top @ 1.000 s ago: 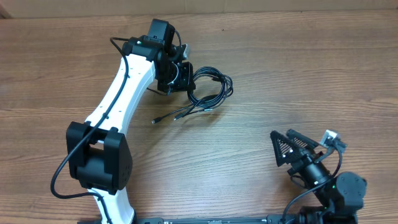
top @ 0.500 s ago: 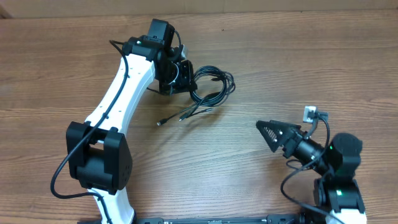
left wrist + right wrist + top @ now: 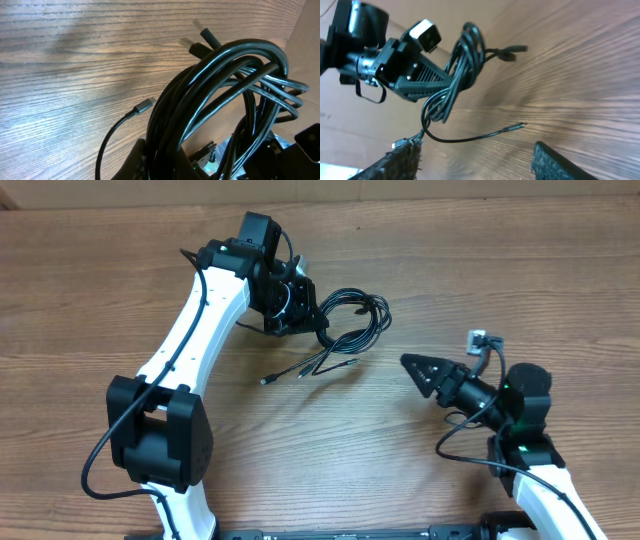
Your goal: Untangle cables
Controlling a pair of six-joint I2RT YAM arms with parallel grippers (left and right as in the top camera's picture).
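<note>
My left tool (image 3: 300,308) grips the bundled cables (image 3: 215,85), just beyond the centre. My right tool (image 3: 411,366) gapes empty, near right.

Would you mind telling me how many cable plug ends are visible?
3 plug ends: one on a loose trailing strand, two side by side beyond the cable bundle in the left gripper. Others may be hidden inside.

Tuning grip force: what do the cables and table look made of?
The cables: likely a rubber or PVC jacket, smooth and glossy, judging by bright highlights along the black cords. One plug tip looks like pale metal. The table: wood or wood-look laminate, brown with grain lines, faint sheen; I cannot tell which.
</note>
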